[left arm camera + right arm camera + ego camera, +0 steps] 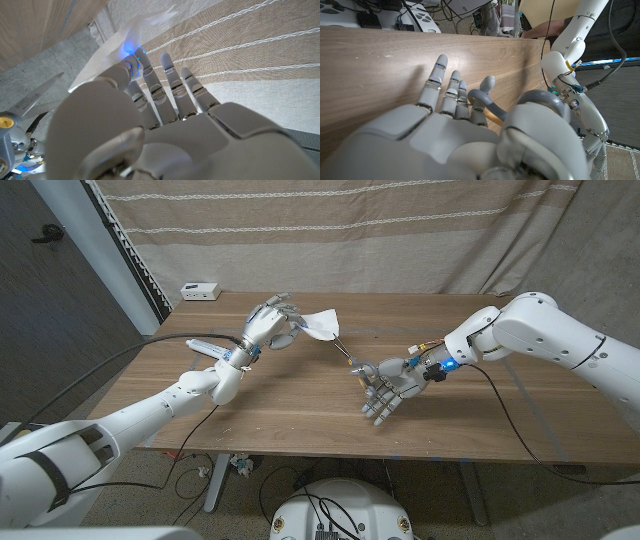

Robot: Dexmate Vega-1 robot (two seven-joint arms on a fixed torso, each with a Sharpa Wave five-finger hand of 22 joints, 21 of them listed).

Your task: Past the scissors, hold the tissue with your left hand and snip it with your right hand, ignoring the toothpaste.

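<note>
Nearest to us, our right hand hangs over the middle of the table, fingers pointing down toward the near edge, with the scissors gripped in it; the right wrist view shows a grey handle loop threaded over its fingers. Whether the blades stand apart we cannot tell. The scissors are stiff and sharp-tipped, so we judge the loops the only sensible hold.

Farther back and to the left, our left hand pinches the tissue at its left edge, lifted off the table, while its other fingers stay loosely spread. The blade tips reach up just beside the tissue's lower right corner; contact is not clear. We expect the tissue to be very light, limp and quick to tear, so it wants a firm pinch near the edge, leaving the free flap toward the blades.

Beside the left wrist lies a tube, likely the toothpaste. A small white box sits at the far left edge. We see no containers holding anything.
</note>
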